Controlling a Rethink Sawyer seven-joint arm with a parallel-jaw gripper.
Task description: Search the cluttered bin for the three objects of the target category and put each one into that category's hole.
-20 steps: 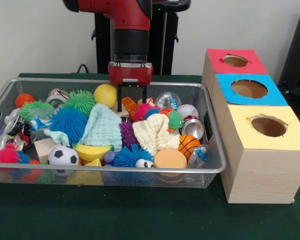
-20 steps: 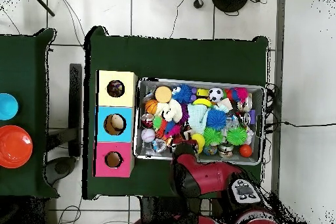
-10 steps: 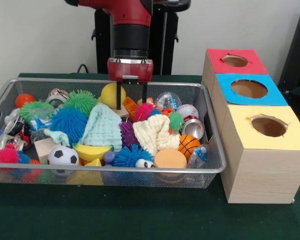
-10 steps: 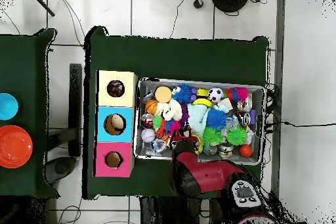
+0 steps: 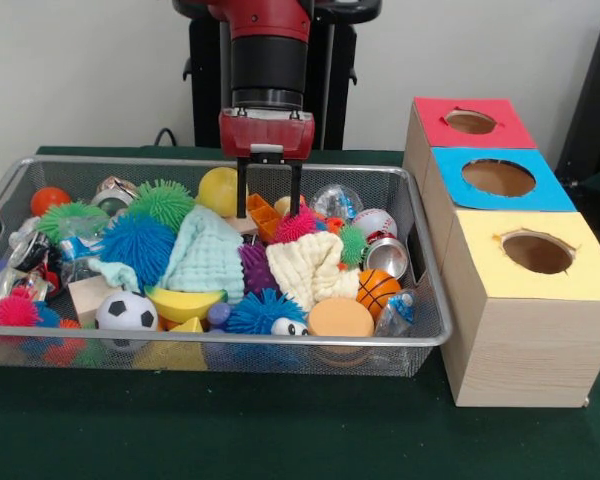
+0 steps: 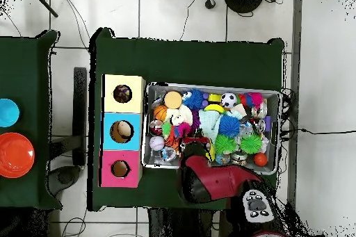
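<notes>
The wire mesh bin (image 5: 210, 340) is full of toys; it also shows in the overhead view (image 6: 212, 86). My gripper (image 5: 269, 212) hangs open and empty over the back middle of the bin, just above an orange block (image 5: 261, 213). A clear crinkly wad with coloured dots (image 5: 337, 202) lies to the right of the gripper by the back wall. A whitish crinkly wad (image 5: 394, 311) sits in the front right corner. Another pale wad (image 5: 25, 236) lies at the left end. The yellow-topped box's hole (image 5: 537, 253) is nearest the camera; it also shows in the overhead view (image 6: 122, 94).
The mint waffle towel (image 5: 206, 255) and the cream waffle towel (image 5: 306, 265) lie mid-bin among spiky balls, a soccer ball (image 5: 127, 311) and a basketball (image 5: 377, 289). The blue-topped box (image 5: 500, 178) and the red-topped box (image 5: 470, 122) stand behind the yellow one. In the overhead view my arm (image 6: 201, 178) covers the bin's near edge.
The gripper has risen a little and shifted slightly to the right in the front view. It stays open and empty. A few toys near the gripper have moved slightly.
</notes>
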